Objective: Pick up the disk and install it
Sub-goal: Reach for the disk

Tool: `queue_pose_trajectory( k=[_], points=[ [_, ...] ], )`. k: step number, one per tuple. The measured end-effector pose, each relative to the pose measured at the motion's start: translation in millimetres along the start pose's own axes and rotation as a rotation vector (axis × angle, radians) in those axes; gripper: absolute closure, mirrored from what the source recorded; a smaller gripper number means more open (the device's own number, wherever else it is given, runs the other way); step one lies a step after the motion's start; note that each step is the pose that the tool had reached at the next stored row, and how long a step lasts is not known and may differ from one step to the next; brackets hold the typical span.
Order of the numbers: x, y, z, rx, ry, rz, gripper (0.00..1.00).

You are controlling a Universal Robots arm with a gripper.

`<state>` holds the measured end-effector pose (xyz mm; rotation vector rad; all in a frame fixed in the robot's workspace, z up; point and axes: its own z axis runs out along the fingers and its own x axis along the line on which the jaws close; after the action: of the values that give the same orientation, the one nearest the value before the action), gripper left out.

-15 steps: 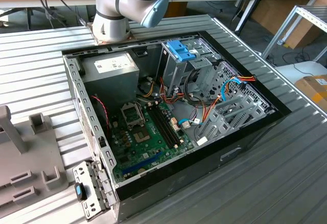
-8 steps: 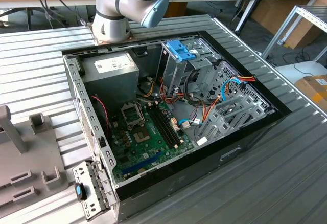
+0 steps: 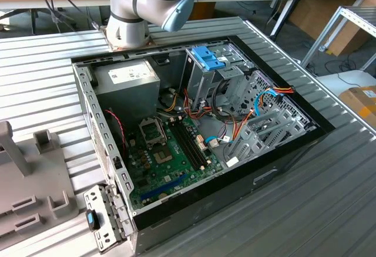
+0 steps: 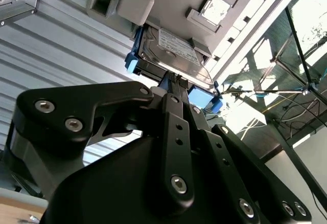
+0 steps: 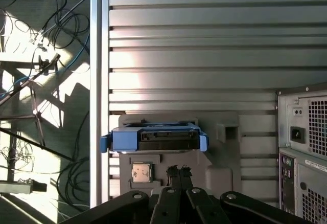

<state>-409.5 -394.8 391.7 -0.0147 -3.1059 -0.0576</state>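
The disk [image 5: 153,138] is a flat black drive with a bright blue rail and tabs at its ends. It stands on edge in a slot of a grey fixture [image 5: 227,173] on the ribbed metal table. In the second wrist view the disk [image 4: 171,50] shows its labelled face. My gripper [image 5: 179,172] hangs a short way off the disk's long edge, centred on it and apart from it. Its fingers [image 4: 176,88] lie together, shut, with nothing between them. The open computer case [image 3: 200,134] lies on the table, with a tall grey drive cage [image 3: 205,78] inside it.
A small square chip [image 5: 142,173] sits in a pocket of the fixture beside the gripper. The case's rear panel [image 5: 306,152] stands close by. The table edge [image 5: 99,96] drops to a floor with cables. The arm's base [image 3: 141,10] rises behind the case. Part of the grey fixture [image 3: 23,181] is at the exterior view's left.
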Motion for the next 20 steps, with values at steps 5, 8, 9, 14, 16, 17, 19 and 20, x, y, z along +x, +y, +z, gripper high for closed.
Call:
queue_pose_trajectory(
  k=[5, 8, 9, 14, 16, 17, 19, 20],
  points=[
    [3.6, 5.3, 0.4, 0.0000, 0.0000, 0.000, 0.89],
    [3.5, 5.5, 0.4, 0.0000, 0.0000, 0.000, 0.89],
    [3.5, 5.5, 0.4, 0.0000, 0.0000, 0.000, 0.89],
    [3.5, 5.6, 0.4, 0.0000, 0.0000, 0.000, 0.89],
    [3.5, 5.6, 0.3, 0.0001, 0.0000, 0.000, 0.89],
    [3.5, 5.6, 0.4, 0.0000, 0.0000, 0.000, 0.89],
    [3.6, 5.7, 0.4, 0.0000, 0.0000, 0.000, 0.89],
    [4.7, 5.8, 0.4, 0.0000, 0.0001, 0.000, 0.89]
  ],
)
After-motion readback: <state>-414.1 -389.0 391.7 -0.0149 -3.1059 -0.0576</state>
